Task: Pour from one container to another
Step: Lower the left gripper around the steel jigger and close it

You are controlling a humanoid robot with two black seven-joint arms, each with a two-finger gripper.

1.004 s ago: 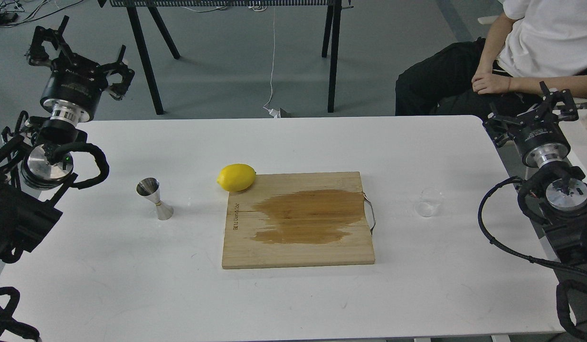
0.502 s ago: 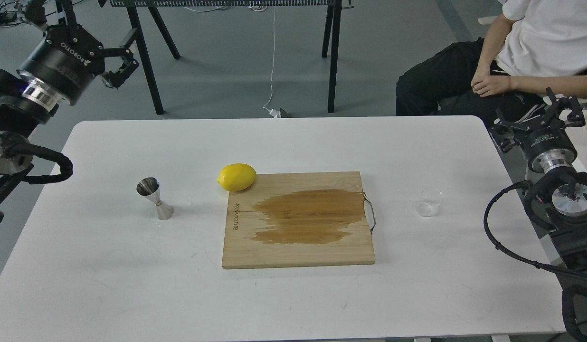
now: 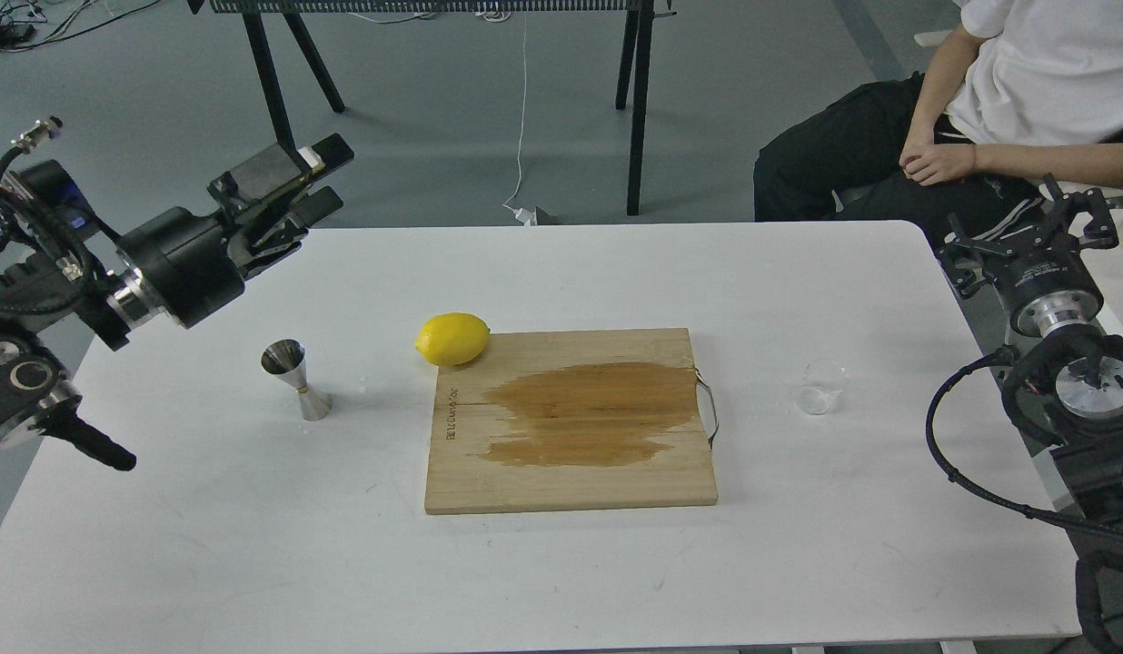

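The left gripper [image 3: 321,177] hangs over the far left corner of the white table [image 3: 561,563]. Its two fingers [image 3: 330,153] point toward the right and far side, and nothing is held there. I cannot tell for sure if they are closed or open.

The steel jigger [image 3: 295,379] stands upright on the table, nearer to the robot than these fingers and slightly to their left, well apart from them. A lemon [image 3: 452,339] lies to the right of the jigger, touching the far left corner of a wooden cutting board [image 3: 571,490]. The board carries a wide wet stain [image 3: 589,413] and a metal handle [image 3: 710,411] on its right edge.

The right gripper [image 3: 1029,232] is beyond the right edge of the table, with its fingers [image 3: 1096,211] spread wide and empty. The clear glass cup [image 3: 820,387] stands on the table, to the left of these fingers and nearer to the robot, apart from them, just right of the board's handle. A seated person [image 3: 979,100] is behind the table at the far right.
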